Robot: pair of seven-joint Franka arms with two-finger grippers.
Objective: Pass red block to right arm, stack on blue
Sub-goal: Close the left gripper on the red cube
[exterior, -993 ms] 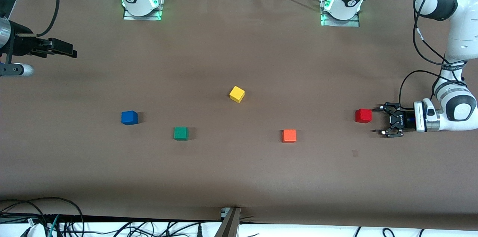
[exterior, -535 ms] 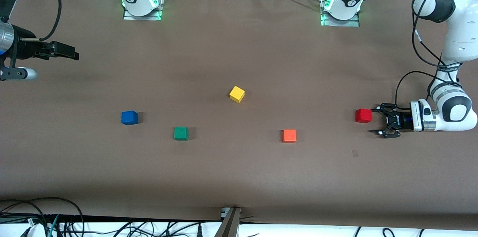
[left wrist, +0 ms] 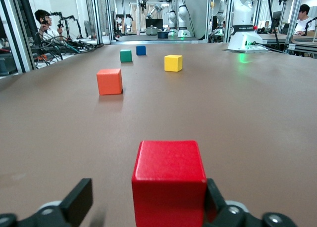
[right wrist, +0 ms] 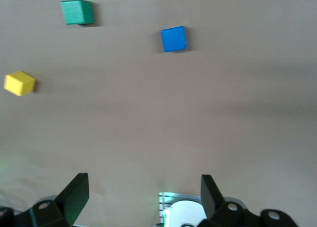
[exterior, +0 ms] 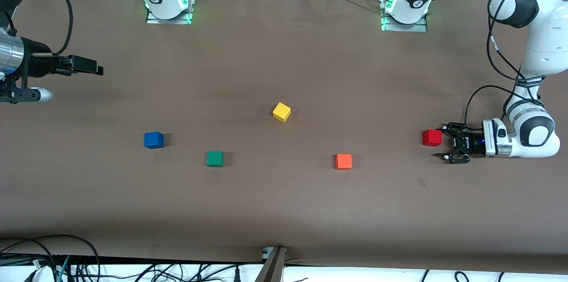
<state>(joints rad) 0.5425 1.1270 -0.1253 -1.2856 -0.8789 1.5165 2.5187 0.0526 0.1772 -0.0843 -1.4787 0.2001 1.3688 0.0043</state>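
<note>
The red block (exterior: pixel 431 137) sits on the table near the left arm's end. My left gripper (exterior: pixel 440 143) is low at the table, open, with the red block (left wrist: pixel 169 180) partly between its fingers. One finger (left wrist: pixel 214 196) is against the block; the other finger (left wrist: pixel 79 201) stands apart from it. The blue block (exterior: pixel 153 140) sits toward the right arm's end and also shows in the right wrist view (right wrist: pixel 174 39). My right gripper (exterior: pixel 91 69) hangs open and empty (right wrist: pixel 143 197) above the table at the right arm's end.
An orange cube (exterior: pixel 343 161), a green cube (exterior: pixel 214 158) and a yellow cube (exterior: pixel 281 112) lie between the red and blue blocks. The arm bases (exterior: pixel 167 4) stand along the table edge farthest from the front camera. Cables hang along the nearest edge.
My left gripper has slid along the table toward the red block, which now sits between its fingers. My right gripper has moved a little toward the table's middle.
</note>
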